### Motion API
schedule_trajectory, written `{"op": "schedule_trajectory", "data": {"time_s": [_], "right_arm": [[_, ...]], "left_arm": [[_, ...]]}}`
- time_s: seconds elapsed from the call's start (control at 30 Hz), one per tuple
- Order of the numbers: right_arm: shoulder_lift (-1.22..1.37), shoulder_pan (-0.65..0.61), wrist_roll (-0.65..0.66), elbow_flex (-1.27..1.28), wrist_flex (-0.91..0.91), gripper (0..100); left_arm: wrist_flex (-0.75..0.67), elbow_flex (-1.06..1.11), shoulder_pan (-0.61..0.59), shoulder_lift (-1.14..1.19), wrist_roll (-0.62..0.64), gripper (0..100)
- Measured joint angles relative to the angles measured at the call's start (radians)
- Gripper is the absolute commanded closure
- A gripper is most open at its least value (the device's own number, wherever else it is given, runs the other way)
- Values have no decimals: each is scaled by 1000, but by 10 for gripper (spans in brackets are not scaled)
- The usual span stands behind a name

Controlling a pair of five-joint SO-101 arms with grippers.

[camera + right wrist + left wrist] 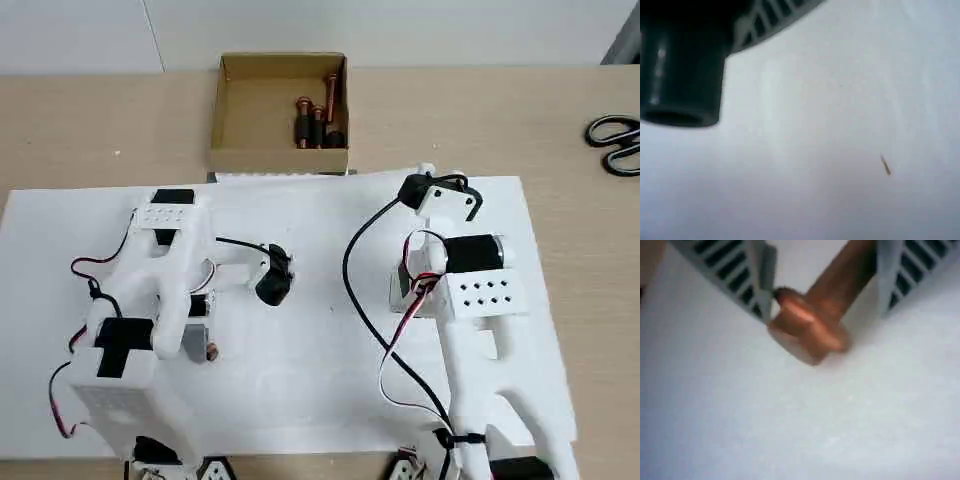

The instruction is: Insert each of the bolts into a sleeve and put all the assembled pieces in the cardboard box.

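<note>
Clamped between the fingers of the left gripper [825,295], the copper bolt [812,332] is pointing head-down toward the white sheet [790,435]. The right gripper [695,25] is gripping the black sleeve [682,80], open end facing the same sheet. Assembled pieces [315,122] are lying inside the cardboard box [280,158], toward its right side.

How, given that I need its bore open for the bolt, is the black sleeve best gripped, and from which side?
Probably on the round outer wall of the black sleeve, back from its open end, closing from two opposite sides across its axis. It is a plain cylinder with the mouth at one end, so a side hold keeps it clear.
</note>
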Motion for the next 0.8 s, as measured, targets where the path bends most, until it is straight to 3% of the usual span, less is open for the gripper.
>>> {"op": "schedule_trajectory", "data": {"time_s": [0.4, 0.6, 0.8], "right_arm": [[0, 0, 0, 0, 0, 996], [0, 0, 0, 0, 0, 996], [0, 0, 0, 0, 0, 996]], "left_arm": [[5, -11, 14, 0, 0, 991], [5, -43, -5, 0, 0, 852], [-8, -71, -68, 2, 0, 849]]}}
